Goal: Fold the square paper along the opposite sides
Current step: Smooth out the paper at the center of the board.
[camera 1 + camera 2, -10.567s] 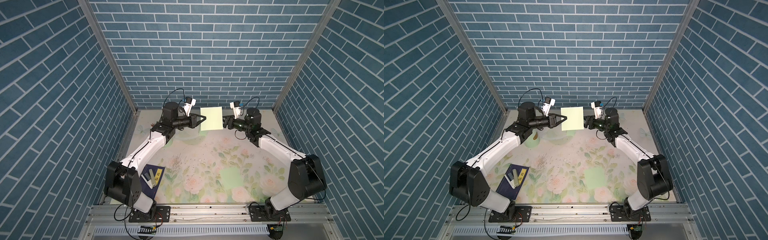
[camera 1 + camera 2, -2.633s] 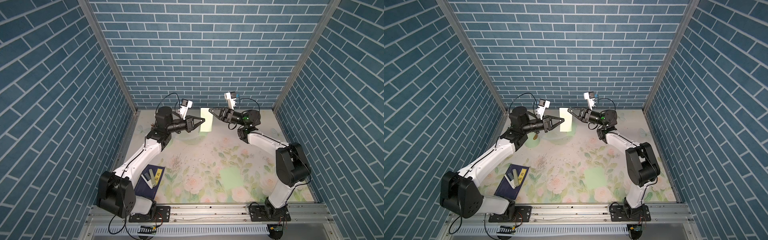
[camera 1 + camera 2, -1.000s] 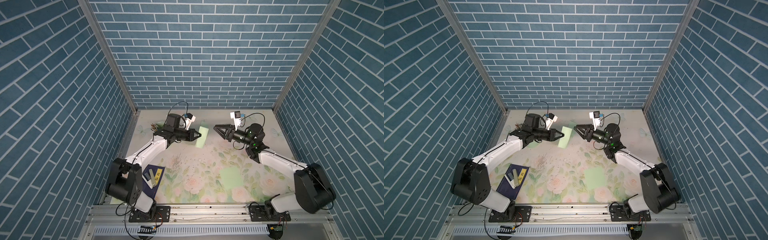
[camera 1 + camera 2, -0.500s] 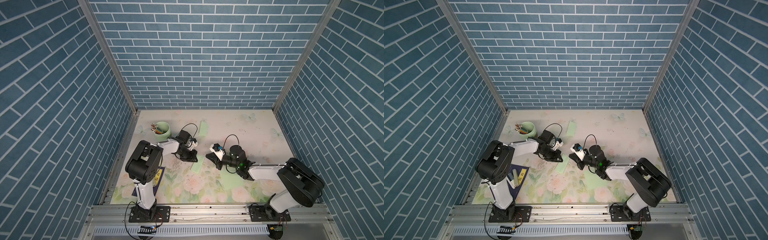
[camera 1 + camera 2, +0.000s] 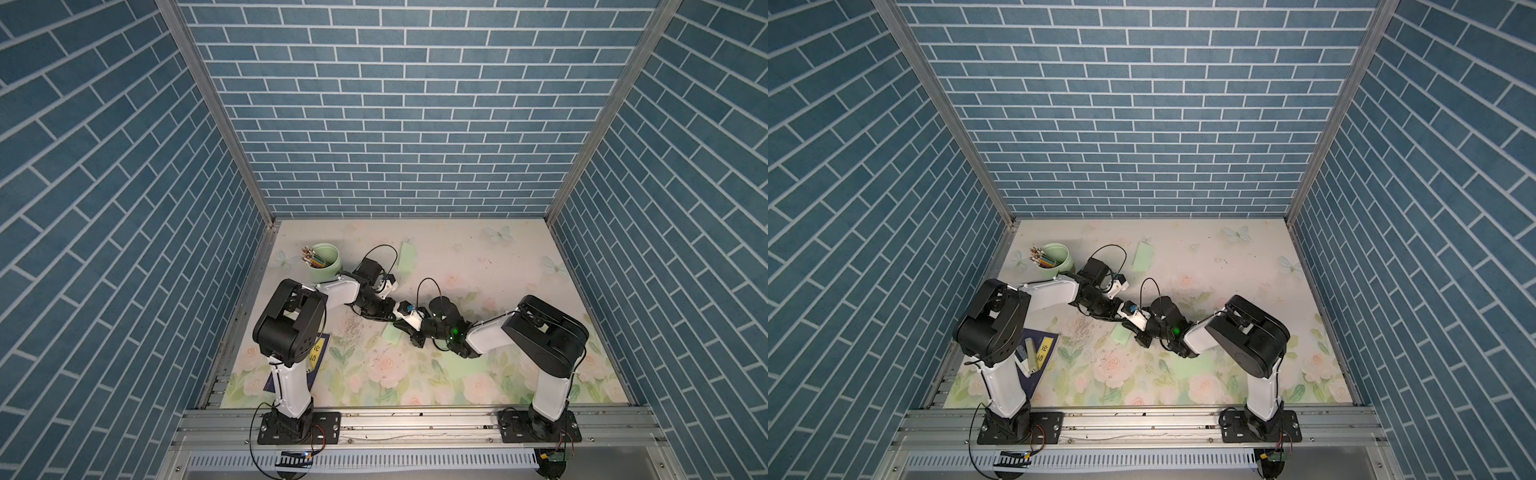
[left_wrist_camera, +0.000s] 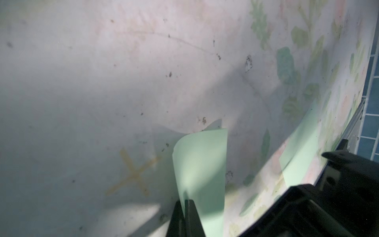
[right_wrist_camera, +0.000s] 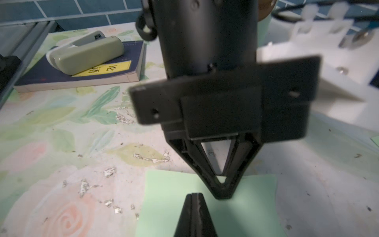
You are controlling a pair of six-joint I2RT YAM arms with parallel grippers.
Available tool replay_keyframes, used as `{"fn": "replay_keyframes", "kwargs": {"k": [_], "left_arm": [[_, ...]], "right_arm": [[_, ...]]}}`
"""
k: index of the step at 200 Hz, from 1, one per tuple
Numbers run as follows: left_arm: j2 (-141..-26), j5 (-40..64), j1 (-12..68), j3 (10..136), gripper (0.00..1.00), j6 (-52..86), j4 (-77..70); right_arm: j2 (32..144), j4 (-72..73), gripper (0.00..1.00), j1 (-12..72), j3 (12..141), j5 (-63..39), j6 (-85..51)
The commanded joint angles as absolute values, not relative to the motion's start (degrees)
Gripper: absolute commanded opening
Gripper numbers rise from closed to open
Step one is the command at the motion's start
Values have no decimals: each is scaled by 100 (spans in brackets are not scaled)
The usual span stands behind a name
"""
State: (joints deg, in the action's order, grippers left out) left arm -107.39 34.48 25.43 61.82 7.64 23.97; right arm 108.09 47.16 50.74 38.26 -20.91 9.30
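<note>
Left tool (image 6: 185,217) pinching folded green paper (image 6: 202,164), edge lifted off surface (image 6: 102,82). Right tool (image 7: 194,213) pressed together, tip over paper, probably to flatten crease.

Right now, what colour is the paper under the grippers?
Pale mint green paper, clearest in the right wrist view.

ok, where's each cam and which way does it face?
Top views: high at the front, looking down on the table; left arm, right arm whole.
Left wrist: arm-mounted, facing along the shut left gripper pinching the green paper.
Right wrist: arm-mounted, facing past the shut right gripper toward the left gripper and stapler.
Shared: both wrist views show the green paper.
</note>
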Motion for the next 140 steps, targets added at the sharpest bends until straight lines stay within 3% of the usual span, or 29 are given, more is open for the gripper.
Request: {"fn": "replay_keyframes", "kwargs": {"k": [1, 140], "left_arm": [[-10848, 3226, 2540, 6227, 0, 633, 2575], [-10896, 2878, 2384, 6135, 0, 822, 2494]], "right_arm": [[11000, 4838, 0, 5098, 3964, -1835, 1103], [11487, 5219, 0, 5443, 3381, -1363, 1402]]}}
